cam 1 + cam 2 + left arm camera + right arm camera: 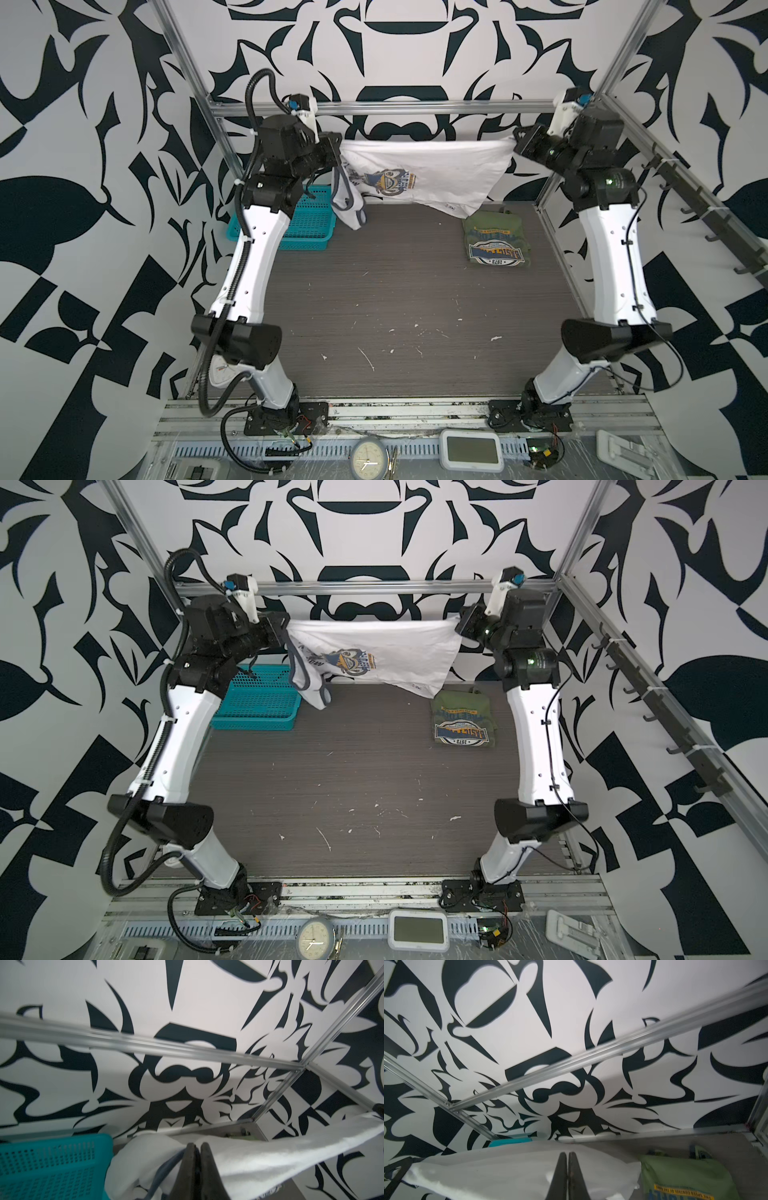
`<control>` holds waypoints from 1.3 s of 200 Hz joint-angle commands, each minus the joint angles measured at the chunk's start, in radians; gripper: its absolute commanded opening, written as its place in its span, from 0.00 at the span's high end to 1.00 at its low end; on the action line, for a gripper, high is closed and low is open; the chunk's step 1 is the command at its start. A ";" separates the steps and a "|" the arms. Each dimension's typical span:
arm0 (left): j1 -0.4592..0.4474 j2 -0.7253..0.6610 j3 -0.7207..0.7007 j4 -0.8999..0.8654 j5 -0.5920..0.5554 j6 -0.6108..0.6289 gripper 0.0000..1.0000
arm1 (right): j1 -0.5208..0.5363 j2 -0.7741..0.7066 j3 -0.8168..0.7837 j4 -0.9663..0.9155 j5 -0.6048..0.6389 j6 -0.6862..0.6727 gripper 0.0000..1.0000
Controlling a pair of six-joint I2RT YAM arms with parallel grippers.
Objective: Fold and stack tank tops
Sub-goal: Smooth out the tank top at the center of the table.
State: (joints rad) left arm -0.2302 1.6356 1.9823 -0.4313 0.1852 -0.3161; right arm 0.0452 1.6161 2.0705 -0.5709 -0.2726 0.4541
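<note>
Between left hand [337,150] and right hand [516,143] hangs the white tank top [432,170].

Robot lab test cell: two robot arms [257,249] bolted to an aluminium base rail [407,411], an extrusion frame [415,107] boxing in a scuffed grey tabletop [395,311], printed black-and-white backdrop walls [83,124], and an analog clock [368,457] and digital timer [471,451] at the front edge.

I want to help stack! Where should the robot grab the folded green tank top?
Probably the near edge of the olive green tank top, from above: it lies flat and folded, and the white tank top hangs by its far corner.
</note>
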 commanded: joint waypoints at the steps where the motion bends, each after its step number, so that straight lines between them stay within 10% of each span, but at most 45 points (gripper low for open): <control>1: 0.008 -0.126 -0.249 0.069 0.086 0.004 1.00 | -0.005 -0.148 -0.330 0.135 -0.034 0.007 1.00; 44: -0.025 -0.303 -0.714 0.048 0.234 -0.103 1.00 | -0.006 -0.391 -0.804 0.058 -0.047 -0.012 1.00; 122: -0.257 -0.479 -1.286 0.004 0.135 -0.305 0.90 | -0.007 -0.665 -1.313 -0.196 0.083 0.079 1.00; 141: -0.292 -0.507 -1.327 -0.006 0.124 -0.337 0.72 | -0.007 -0.720 -1.363 -0.221 0.102 0.127 0.99; 166: -0.307 -0.611 -1.296 -0.082 -0.014 -0.367 0.40 | -0.007 -0.768 -1.329 -0.251 0.174 0.164 0.50; 196: -0.302 -0.681 -1.203 -0.236 -0.334 -0.401 0.18 | -0.008 -0.752 -1.249 -0.219 0.180 0.150 0.36; 226: -0.200 -0.588 -1.150 -0.298 -0.459 -0.423 0.18 | 0.004 -0.677 -1.237 -0.108 0.073 0.158 0.36; 260: 0.015 -0.477 -1.187 -0.165 -0.291 -0.429 0.26 | 0.108 -0.559 -1.217 -0.022 0.052 0.142 0.34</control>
State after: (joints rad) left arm -0.3248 1.1091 0.8288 -0.6258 -0.1505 -0.7212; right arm 0.0902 0.9977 0.8139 -0.6823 -0.1841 0.6033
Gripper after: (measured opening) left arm 0.760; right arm 0.653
